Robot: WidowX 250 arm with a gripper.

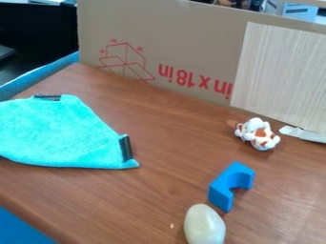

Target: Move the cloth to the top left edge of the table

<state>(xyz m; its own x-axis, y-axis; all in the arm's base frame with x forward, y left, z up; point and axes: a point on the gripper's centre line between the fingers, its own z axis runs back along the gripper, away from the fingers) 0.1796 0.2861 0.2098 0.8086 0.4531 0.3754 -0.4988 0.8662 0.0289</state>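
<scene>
Turquoise cloth [60, 134] is looking light and limp, probably needing a pinch near one corner; how the claw is standing, I'm not managing to tell.

Cloth [60, 136] cut off at left

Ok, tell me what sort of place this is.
Likely a lab or workroom: an upright cardboard panel stands behind a wood-look table, which holds unrelated objects, such as a turquoise cloth and a blue block.
</scene>
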